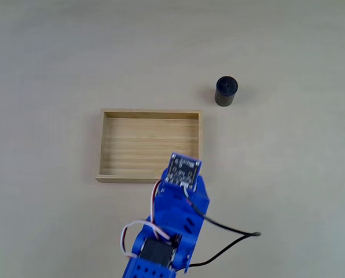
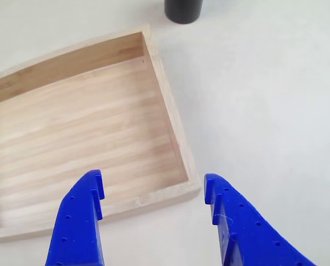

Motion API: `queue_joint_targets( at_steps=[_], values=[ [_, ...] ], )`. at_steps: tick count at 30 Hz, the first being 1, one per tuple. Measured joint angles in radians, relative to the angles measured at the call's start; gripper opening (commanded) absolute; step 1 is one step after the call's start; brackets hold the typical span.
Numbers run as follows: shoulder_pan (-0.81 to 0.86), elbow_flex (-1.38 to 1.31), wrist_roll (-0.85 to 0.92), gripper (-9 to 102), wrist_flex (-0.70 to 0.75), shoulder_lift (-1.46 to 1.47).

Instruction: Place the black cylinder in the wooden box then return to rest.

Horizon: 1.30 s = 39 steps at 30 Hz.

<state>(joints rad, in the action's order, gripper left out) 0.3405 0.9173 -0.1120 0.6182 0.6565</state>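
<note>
Fixed view, from left to right: the wooden box [image 1: 150, 119] lies flat on the pale bench [image 1: 288, 191], its long sides running across the picture and its plank-grained floor bare. At its lower right corner the blue arm [image 1: 178, 226] reaches up from the bottom edge, a small circuit board [image 1: 183, 171] at its tip overlapping the box's near wall. White, red and black wires [image 1: 139, 227] loop around the arm's base, and a black cable [image 1: 230, 234] trails off to the right across the bench. Farther right and higher up, the black cylinder [image 1: 226, 91] stands upright on the bench, well apart from the box and beyond its upper right corner.

Seen from the camera riding on the arm, the wooden box [image 2: 173, 127] spreads across the left half, its right wall running down the middle and its near right corner sitting between the 2 blue fingers [image 2: 79, 221]. The pincer [image 2: 154, 191] is spread wide, holding nothing, with the left finger over the box's near wall and the right finger over bare bench [image 2: 264, 100]. At the top edge, just right of the box's far corner, the black cylinder [image 2: 183, 11] shows as a dark round body cut off by the frame, standing on the bench outside the box and well away from the pincer.
</note>
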Motion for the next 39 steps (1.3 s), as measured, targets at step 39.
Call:
queue_joint_targets(
  at_steps=[39],
  values=[
    [0.012,-0.928,-0.02,32,-0.204,-1.037]
  ],
)
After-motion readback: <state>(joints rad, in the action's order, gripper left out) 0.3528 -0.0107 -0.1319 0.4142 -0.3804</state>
